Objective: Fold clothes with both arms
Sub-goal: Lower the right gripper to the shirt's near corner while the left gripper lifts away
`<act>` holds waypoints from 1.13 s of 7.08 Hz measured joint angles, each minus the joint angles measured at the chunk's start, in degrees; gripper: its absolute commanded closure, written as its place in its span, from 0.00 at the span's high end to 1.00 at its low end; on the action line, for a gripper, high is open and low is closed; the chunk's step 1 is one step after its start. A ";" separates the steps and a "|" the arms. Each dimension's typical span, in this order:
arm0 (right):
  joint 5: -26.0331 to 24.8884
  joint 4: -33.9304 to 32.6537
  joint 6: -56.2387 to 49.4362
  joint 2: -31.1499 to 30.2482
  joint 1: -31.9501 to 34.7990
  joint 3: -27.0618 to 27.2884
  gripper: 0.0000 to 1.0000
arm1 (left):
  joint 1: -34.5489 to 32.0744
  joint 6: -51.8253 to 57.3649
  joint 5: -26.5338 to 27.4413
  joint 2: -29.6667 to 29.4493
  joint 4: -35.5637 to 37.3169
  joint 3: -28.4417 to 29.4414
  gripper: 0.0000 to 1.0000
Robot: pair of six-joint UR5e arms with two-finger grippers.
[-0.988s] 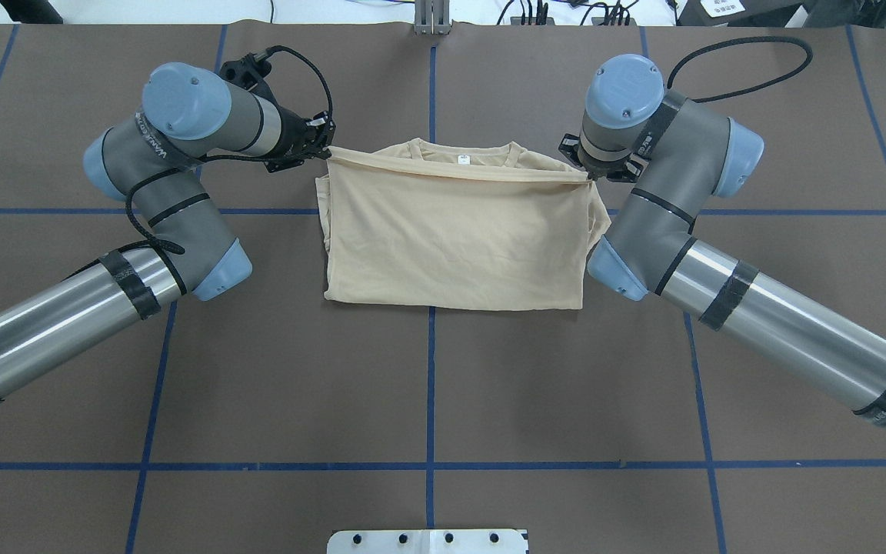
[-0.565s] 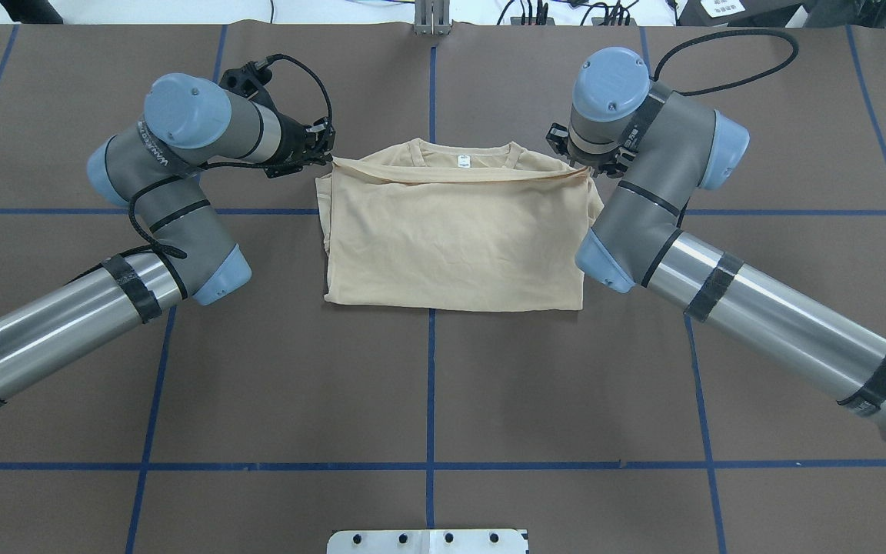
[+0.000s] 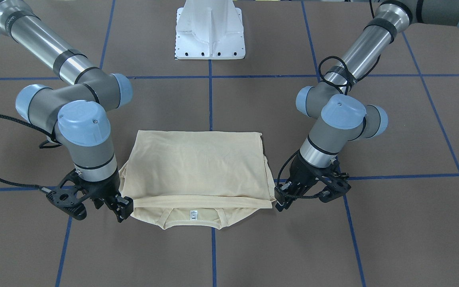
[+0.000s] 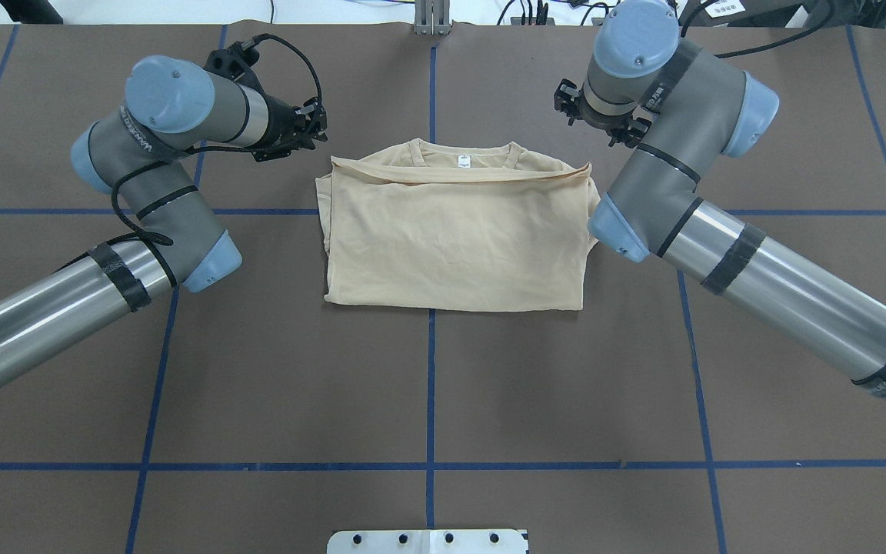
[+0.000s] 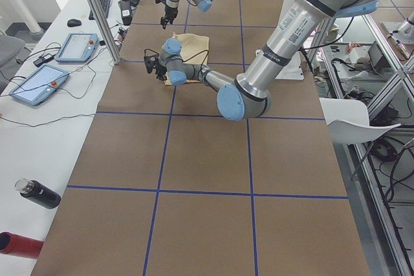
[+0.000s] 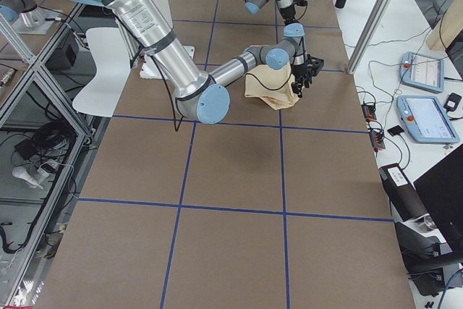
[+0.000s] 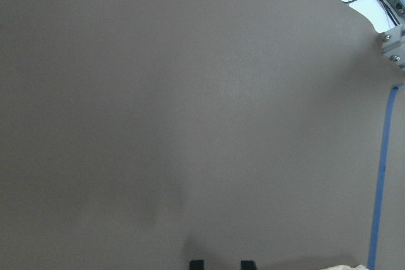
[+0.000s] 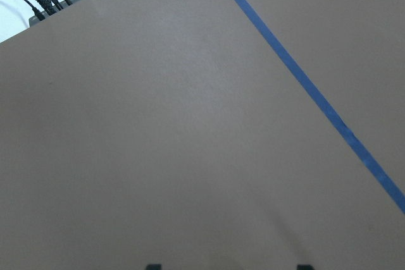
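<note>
Shirt (image 4: 454, 238): thin, limp, light; layers will likely slip. My left gripper (image 3: 281, 199) is narrowly parted, my right gripper (image 3: 122, 207) spread wide, both empty. Best hold, I judge: pinch all layers at the corners.

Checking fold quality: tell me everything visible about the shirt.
The shirt is pale cream, thin fabric, folded into a rough rectangle, lying flat on the brown table. Its collar and small white neck label peek out past the folded-over layer, on the side away from the robot. Lightly wrinkled. Only the table touches it.
</note>
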 measured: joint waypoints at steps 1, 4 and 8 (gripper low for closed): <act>-1.53 0.18 5.30 -6.00 -2.71 8.36 0.79 | -0.76 0.13 0.07 0.75 -0.05 -0.64 0.31; -9.57 0.31 20.78 -15.72 -13.03 21.08 0.80 | -1.28 0.18 0.50 1.81 0.06 -1.56 0.31; -14.23 0.37 27.66 -16.75 -20.48 20.97 0.12 | -1.28 0.16 0.70 2.31 0.32 -2.30 0.31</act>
